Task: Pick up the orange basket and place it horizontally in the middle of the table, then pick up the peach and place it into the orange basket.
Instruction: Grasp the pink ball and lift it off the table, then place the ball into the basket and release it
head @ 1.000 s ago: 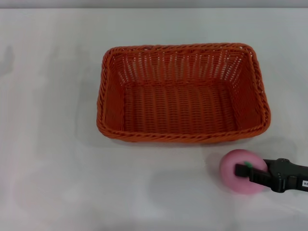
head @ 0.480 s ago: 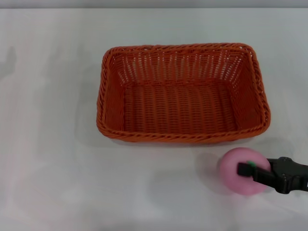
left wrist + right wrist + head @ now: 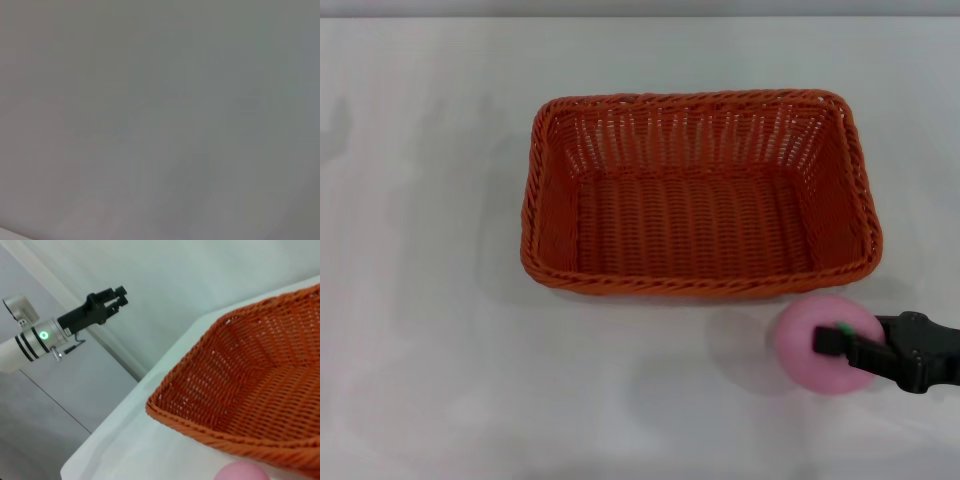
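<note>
The orange basket (image 3: 695,195) stands lengthwise across the middle of the white table (image 3: 430,320), open side up and empty. Its near corner also fills the right wrist view, basket (image 3: 250,385). The pink peach (image 3: 802,350) hangs just in front of the basket's right front corner, a little above the table, its shadow cast to the left. My right gripper (image 3: 832,342) reaches in from the right edge and is shut on the peach, one black finger lying over its top by the green leaf mark. A sliver of the peach (image 3: 242,472) shows in the right wrist view.
My left gripper (image 3: 107,296) is parked off beyond the table's left side, raised above the tabletop, seen only in the right wrist view. The left wrist view shows plain grey only. White tabletop lies left of and in front of the basket.
The right gripper has lifted the peach slightly and carried it a little toward the basket; its shadow has slid out to the left. The basket has not moved.
</note>
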You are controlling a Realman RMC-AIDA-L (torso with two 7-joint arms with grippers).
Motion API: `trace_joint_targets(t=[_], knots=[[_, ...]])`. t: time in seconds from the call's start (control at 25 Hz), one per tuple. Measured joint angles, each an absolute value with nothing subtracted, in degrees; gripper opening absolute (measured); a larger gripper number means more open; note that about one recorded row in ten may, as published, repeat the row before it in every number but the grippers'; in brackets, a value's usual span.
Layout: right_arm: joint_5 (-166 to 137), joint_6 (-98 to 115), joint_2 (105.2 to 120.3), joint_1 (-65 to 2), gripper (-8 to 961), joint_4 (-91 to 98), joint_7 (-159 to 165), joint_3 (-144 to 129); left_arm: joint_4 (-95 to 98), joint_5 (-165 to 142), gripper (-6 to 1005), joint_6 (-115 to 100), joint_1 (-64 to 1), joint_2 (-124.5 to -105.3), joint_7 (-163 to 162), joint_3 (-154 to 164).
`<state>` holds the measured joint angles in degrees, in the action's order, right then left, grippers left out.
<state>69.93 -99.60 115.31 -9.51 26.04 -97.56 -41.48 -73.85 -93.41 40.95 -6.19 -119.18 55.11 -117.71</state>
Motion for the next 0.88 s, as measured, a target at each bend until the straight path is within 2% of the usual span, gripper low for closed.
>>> trace_joint_targets(t=[0.88], knots=[[75.6,-104.6,115.31,-8.8,213,31.2,-95.7,-43.8,-74.0,-93.2,428,41.6,-5.4,-119.20,55.1,-117.7]])
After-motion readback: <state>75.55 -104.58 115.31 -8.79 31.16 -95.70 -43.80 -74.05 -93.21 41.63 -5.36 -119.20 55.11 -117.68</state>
